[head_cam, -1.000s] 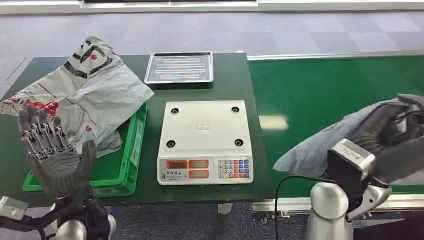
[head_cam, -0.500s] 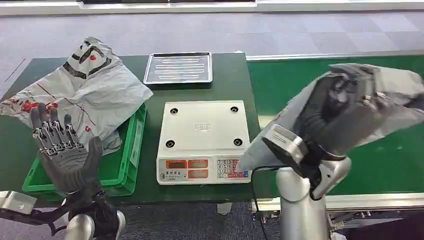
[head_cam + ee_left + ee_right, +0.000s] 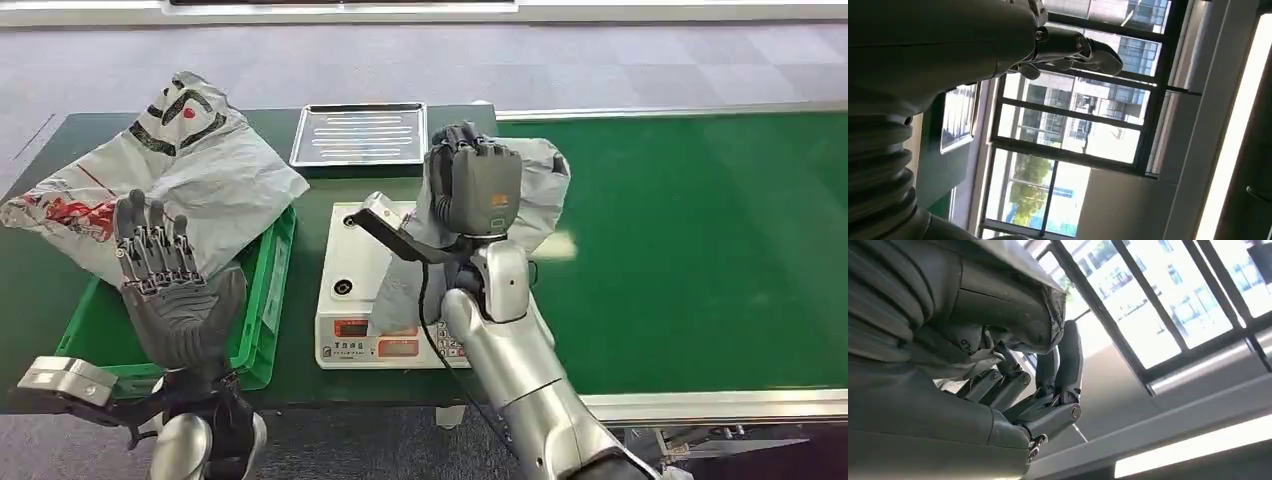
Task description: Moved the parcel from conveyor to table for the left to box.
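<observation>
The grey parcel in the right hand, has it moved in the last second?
Yes. The grey parcel, held by the right hand, has travelled leftward off the green conveyor and now hangs over the weighing scale.

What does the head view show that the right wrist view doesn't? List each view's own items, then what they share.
Head view alone: the dark green table, the white weighing scale, the metal tray, the green crate with a grey printed bag lying over it, the green conveyor belt, and the left hand raised with fingers apart.

Right wrist view alone: large windows and a bright ceiling light strip.

Both: the right hand holding the grey parcel over the scale.
</observation>
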`<act>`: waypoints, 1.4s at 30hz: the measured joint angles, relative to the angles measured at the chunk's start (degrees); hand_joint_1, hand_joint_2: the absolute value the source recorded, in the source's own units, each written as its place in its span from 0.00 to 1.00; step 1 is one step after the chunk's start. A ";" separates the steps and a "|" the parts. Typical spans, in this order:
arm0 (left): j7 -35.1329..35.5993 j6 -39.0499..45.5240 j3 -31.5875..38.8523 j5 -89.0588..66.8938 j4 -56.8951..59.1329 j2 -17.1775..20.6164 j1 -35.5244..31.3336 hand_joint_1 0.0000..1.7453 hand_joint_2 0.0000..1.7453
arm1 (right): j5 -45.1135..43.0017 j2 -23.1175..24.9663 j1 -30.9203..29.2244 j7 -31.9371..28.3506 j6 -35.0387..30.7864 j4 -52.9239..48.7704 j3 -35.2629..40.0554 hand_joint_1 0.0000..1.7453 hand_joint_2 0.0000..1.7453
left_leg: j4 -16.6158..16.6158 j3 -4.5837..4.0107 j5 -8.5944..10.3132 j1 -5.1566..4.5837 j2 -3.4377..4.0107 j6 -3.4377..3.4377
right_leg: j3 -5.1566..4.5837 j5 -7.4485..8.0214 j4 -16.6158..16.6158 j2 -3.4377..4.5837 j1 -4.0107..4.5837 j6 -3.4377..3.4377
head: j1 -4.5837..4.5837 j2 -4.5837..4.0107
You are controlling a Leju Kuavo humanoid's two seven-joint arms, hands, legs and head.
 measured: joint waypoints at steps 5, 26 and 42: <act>-0.11 0.24 0.00 0.00 0.31 0.00 -0.04 0.00 1.00 | -0.94 0.20 -3.98 4.40 1.74 9.34 -0.02 0.00 1.00 | 0.00 0.01 0.00 0.00 0.03 0.01 | 0.01 0.01 0.00 -0.01 0.01 0.01 | 0.00 0.00; 1.12 0.48 0.28 -1.01 -2.08 0.00 0.94 0.00 1.00 | -2.97 -0.22 -9.22 18.56 12.46 20.21 0.96 0.00 1.00 | 0.00 0.01 0.02 0.00 0.01 -0.02 | 0.00 0.01 0.00 -0.01 0.01 0.01 | 0.00 0.00; 1.36 0.50 0.37 -1.73 -2.27 0.00 1.28 0.00 1.00 | -5.07 -1.33 -8.62 16.23 14.38 19.08 0.02 0.00 1.00 | 0.00 0.01 0.02 0.00 0.02 -0.03 | -0.01 0.01 0.00 0.01 0.01 0.00 | 0.00 0.00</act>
